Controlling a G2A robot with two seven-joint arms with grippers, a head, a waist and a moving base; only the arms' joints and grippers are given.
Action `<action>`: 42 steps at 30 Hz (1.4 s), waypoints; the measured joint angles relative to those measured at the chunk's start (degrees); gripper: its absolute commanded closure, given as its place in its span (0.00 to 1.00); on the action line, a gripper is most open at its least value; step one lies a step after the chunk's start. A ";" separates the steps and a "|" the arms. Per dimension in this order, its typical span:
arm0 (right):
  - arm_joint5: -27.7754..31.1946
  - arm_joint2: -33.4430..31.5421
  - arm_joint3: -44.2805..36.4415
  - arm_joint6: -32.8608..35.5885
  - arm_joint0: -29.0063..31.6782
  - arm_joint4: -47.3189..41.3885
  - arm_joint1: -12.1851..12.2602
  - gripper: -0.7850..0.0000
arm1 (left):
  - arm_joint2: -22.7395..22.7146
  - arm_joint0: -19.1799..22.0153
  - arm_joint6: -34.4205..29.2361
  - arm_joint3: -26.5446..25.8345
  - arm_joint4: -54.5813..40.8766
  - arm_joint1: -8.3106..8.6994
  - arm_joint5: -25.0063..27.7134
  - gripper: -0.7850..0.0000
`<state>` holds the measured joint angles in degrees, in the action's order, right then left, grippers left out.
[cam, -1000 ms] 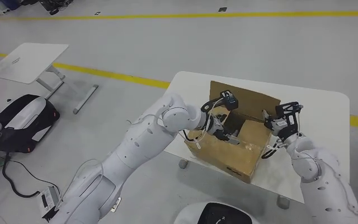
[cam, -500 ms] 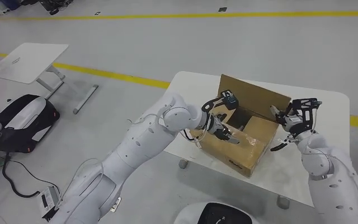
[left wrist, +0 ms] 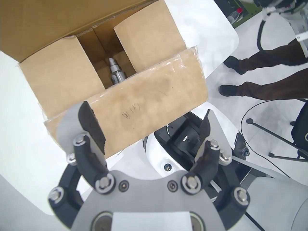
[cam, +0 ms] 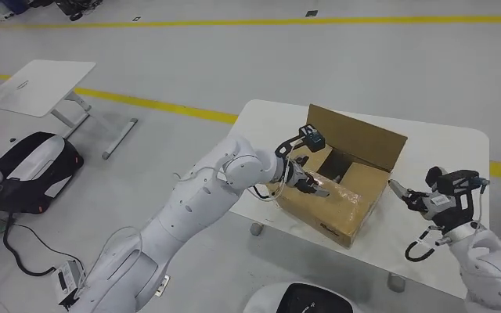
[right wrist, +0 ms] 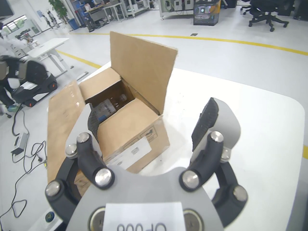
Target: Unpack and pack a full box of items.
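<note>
The brown cardboard box [cam: 344, 192] stands open on the white table [cam: 270, 125]; its far flap [cam: 360, 139] is up. Inside lie a metal part [left wrist: 115, 72] and a labelled bottle-like item [right wrist: 108, 105]. My left gripper [cam: 311, 183] is open at the box's near side, with the taped front flap [left wrist: 149, 102] resting against one finger [left wrist: 90, 121]. My right gripper [cam: 407, 197] is open over bare table to the right of the box, a short way off it, with nothing between its fingers [right wrist: 207, 118].
A person's legs [left wrist: 255, 73] stand on the floor beside the table. A small white desk [cam: 43, 84] and a black-and-white wheeled unit [cam: 35, 168] sit on the floor far to the left. Bare table lies right of the box [right wrist: 240, 102].
The right gripper has drawn back from the box's right edge to the right and toward the table's near side. The box has turned slightly. The left gripper stays at the near flap.
</note>
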<state>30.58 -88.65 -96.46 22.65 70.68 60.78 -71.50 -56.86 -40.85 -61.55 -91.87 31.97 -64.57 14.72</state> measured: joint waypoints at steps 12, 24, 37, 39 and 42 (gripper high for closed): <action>6.22 0.18 -2.77 2.65 2.99 1.74 0.74 0.00 | -2.92 -2.25 2.28 -1.67 -0.45 0.61 -1.98 0.00; 7.96 4.10 1.50 7.77 -0.09 -11.46 0.85 0.13 | -2.92 -2.25 2.28 -1.67 -0.44 0.61 -1.98 0.00; 7.83 9.87 8.05 12.09 -4.86 -15.81 1.12 0.05 | -2.92 -2.25 2.28 -1.67 -0.44 0.61 -1.98 0.00; 7.80 10.02 8.60 11.91 -5.02 -15.94 1.21 0.06 | -2.92 -2.25 2.28 -1.67 -0.44 0.61 -1.98 0.00; 7.91 10.34 9.56 11.84 -5.31 -16.49 1.36 0.08 | -2.92 -2.25 2.28 -1.67 -0.44 0.61 -1.98 0.00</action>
<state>38.48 -78.31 -86.90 34.50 65.37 44.28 -70.14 -59.78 -43.10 -59.27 -93.54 31.53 -63.96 12.74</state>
